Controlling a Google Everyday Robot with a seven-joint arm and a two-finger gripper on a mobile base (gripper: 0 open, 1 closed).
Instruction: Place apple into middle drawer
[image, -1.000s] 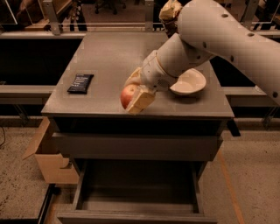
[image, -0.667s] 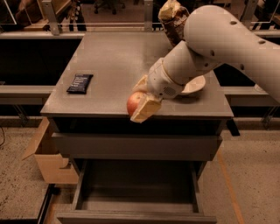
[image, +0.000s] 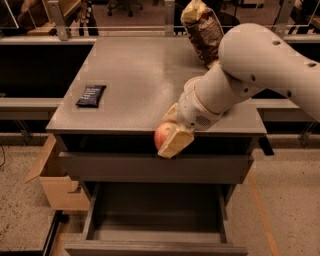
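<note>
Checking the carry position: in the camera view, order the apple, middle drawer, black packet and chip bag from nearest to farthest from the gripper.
From the gripper, at the front edge of the table:
1. Apple, between its fingers.
2. Middle drawer, open below.
3. Black packet, tabletop left.
4. Chip bag, far edge.

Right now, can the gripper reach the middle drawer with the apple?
Probably yes: the gripper, shut on the apple, is past the tabletop edge, and the middle drawer lies open below.
</note>
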